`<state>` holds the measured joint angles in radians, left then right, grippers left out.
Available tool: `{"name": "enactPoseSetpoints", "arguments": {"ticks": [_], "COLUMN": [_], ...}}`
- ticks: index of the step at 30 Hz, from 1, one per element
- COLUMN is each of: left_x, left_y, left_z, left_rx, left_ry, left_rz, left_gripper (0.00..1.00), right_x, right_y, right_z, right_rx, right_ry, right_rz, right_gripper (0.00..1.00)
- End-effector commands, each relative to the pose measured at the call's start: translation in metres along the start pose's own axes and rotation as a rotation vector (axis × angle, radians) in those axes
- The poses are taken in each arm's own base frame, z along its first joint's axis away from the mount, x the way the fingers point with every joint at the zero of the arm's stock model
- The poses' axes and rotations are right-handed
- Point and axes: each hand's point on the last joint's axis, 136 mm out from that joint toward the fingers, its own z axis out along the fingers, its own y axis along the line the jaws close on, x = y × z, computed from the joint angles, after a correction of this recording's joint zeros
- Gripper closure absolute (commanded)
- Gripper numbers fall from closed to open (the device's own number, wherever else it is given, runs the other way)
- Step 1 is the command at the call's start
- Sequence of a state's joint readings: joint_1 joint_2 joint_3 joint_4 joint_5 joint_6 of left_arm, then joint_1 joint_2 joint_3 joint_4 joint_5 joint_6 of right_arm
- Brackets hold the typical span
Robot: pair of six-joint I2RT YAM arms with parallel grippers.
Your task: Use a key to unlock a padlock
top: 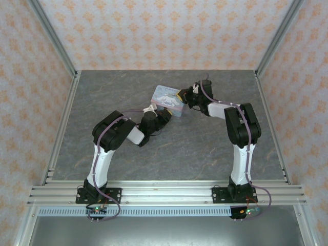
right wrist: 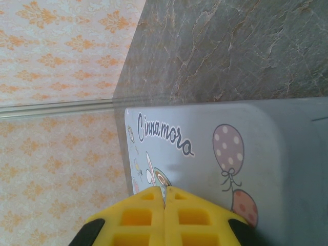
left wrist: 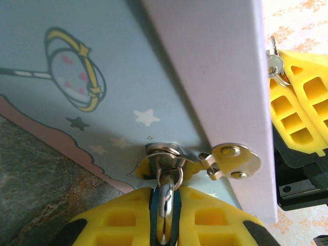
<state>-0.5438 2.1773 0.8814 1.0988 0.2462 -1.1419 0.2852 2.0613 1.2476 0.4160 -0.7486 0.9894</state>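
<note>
The small dark blue padlock (left wrist: 176,218) hangs by its silver shackle from the metal hasp (left wrist: 233,159) on the front of the pastel cartoon tin (left wrist: 128,66). My left gripper (left wrist: 165,192) is shut on the padlock, one yellow finger on each side of its body. From above, the left gripper (top: 165,117) sits at the tin's near side. My right gripper (right wrist: 164,190) hovers over the tin's lid (right wrist: 230,133) with its jaws shut on the key. The silver key (left wrist: 275,64) and its ring stick out of the right fingertips (left wrist: 302,102), beside the tin's corner.
The tin (top: 166,97) stands on the grey stone-patterned table (top: 205,148), towards the back middle. Aluminium frame posts and patterned walls close in the table on three sides. Both arms reach inward and meet at the tin.
</note>
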Motion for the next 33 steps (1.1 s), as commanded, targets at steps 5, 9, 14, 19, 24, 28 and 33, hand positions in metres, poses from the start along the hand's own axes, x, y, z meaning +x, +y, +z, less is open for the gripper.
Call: {"name": "enactPoseSetpoints", "arguments": {"ticks": [5,9,14,19,24,28,33], "left_x": [0.008,0.013,0.021,0.026,0.024,0.02,0.02], "left_y": [0.012,0.003,-0.011,-0.023,-0.043,-0.064,-0.077], "left_z": [-0.007,-0.013,-0.024,-0.035,-0.049,-0.065,-0.08], "left_rx": [-0.045,-0.04,-0.002,0.023,0.062,0.092,0.078], "left_ry": [0.023,0.067,0.136,0.183,0.199,0.194,0.183], "left_rz": [-0.055,-0.087,-0.152,-0.212,-0.253,-0.262,-0.258], "left_gripper": [1.0,1.0,1.0,1.0,1.0,1.0,1.0], "right_x": [0.022,0.029,0.054,0.089,0.132,0.154,0.16], "right_y": [-0.013,0.01,0.014,0.0,-0.022,-0.036,-0.038], "right_z": [-0.005,-0.026,-0.061,-0.09,-0.106,-0.109,-0.103], "right_rx": [0.05,0.008,-0.034,-0.054,-0.03,-0.041,-0.08], "right_ry": [0.062,0.061,0.064,0.07,0.086,0.06,-0.002], "right_rz": [0.033,-0.002,-0.011,-0.003,-0.014,0.02,0.065], "right_gripper": [1.0,1.0,1.0,1.0,1.0,1.0,1.0]}}
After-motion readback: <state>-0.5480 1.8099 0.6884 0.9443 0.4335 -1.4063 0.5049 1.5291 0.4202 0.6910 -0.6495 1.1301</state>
